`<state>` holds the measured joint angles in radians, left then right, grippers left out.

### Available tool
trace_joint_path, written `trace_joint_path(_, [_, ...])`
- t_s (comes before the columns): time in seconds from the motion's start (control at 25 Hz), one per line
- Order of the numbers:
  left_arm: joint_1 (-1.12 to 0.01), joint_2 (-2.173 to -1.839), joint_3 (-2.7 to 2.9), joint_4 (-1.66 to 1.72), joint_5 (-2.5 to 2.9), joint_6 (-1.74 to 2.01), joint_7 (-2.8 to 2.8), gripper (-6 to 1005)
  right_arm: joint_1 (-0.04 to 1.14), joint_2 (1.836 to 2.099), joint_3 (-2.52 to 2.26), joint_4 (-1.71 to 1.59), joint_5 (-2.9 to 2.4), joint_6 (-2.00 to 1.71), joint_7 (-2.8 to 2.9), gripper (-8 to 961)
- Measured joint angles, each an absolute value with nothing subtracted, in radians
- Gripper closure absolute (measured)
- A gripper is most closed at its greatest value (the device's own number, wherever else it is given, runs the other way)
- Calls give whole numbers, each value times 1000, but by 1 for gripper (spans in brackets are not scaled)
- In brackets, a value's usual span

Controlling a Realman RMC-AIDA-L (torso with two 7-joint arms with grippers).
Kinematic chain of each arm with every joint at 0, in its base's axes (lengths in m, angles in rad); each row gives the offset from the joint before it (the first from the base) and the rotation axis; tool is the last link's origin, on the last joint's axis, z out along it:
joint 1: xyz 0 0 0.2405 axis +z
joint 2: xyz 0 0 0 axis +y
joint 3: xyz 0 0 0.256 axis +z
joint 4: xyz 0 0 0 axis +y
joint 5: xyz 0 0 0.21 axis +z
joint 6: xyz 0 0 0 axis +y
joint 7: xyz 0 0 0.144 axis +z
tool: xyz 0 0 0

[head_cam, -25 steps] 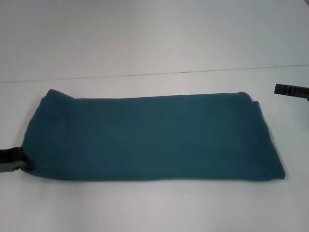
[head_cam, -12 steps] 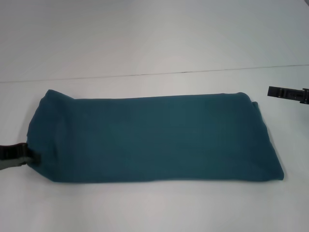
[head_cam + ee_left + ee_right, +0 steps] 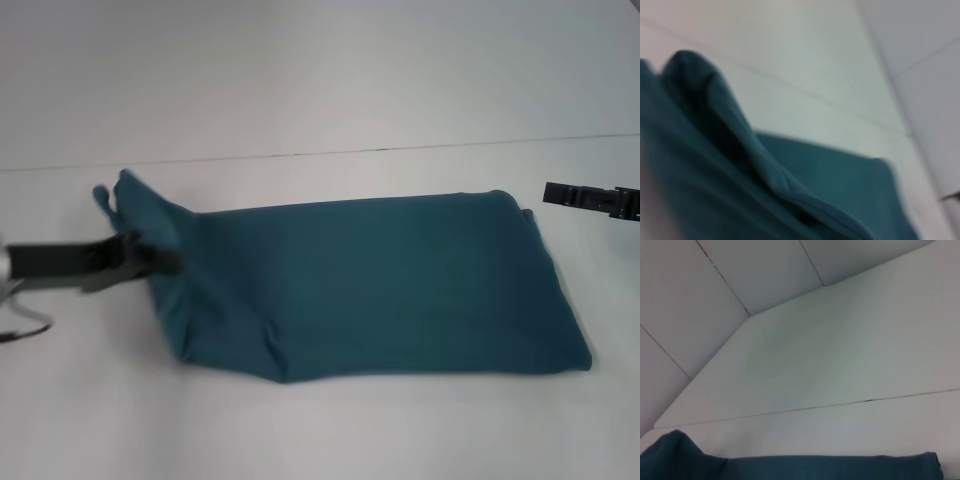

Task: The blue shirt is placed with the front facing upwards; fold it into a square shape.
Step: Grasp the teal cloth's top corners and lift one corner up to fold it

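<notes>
No lettering, label or brand can be read anywhere on the shirt (image 3: 380, 290); only plain teal cloth faces up. It lies folded into a long band across the white table (image 3: 320, 430), and its near long edge runs straight from below the left gripper (image 3: 165, 262) out to the corner on the robot's right. The left gripper reaches in from the left side and is closed on the shirt's left end, with cloth bunched around its fingertips and pulled up off the table into a peak just beyond them. From that pinch, creases fan down toward the near edge, and the rest of the band stretches flat away from the gripper to the right. In the left wrist view the lifted fold (image 3: 715, 130) fills the foreground, with the flat part of the shirt lying behind it on the table. The right gripper (image 3: 552, 193) hovers well apart from the left one, just past the shirt's far right corner and clear of the cloth; whether its fingers are parted or closed cannot be told. The right wrist view shows the shirt's far edge (image 3: 830, 467) below and bare table beyond it. A thin dark seam (image 3: 320, 154) crosses the table behind the shirt. Nothing stands between either gripper and the cloth.
</notes>
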<state>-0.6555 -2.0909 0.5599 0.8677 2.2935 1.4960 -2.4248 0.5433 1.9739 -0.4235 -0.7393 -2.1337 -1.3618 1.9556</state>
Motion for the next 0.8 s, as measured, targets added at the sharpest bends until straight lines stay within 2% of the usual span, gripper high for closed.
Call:
trace_joint_path(0.24, [-727,-2123,657,830,2112,1476,-2403,984,543,1980,-423,-738,-2134,-1356,1941,57])
trace_joint_path(0.4, [-805,-2163,697,796,2053,1452,-2384,984,543,1980,-423,-738,-2134,-1357,1933,57])
trace_joint_path(0.8, [-914,-2169,956,692,1787,1297,-2353,984,548,1980,-445,-728,-2138,-1365,1912,59])
